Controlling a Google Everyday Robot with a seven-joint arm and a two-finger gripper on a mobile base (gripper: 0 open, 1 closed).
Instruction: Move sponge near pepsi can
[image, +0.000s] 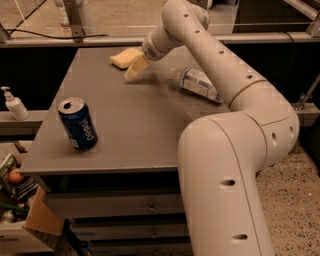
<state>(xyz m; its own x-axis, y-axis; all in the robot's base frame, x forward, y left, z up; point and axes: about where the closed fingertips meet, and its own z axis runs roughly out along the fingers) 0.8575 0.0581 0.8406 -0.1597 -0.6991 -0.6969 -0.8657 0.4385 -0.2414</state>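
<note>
The pale yellow sponge (125, 57) lies flat at the far edge of the grey table (130, 130). The dark blue pepsi can (78, 123) stands upright near the table's front left, far from the sponge. My gripper (135, 69) reaches over the far part of the table, its yellowish fingers (136, 66) pointing down to the left, right beside the sponge's near right edge. It holds nothing that I can see.
A clear plastic water bottle (198, 83) lies on its side to the right of the gripper, partly behind my arm. A soap dispenser (14, 104) stands on a ledge to the left. A cardboard box with clutter (20, 200) sits on the floor at lower left.
</note>
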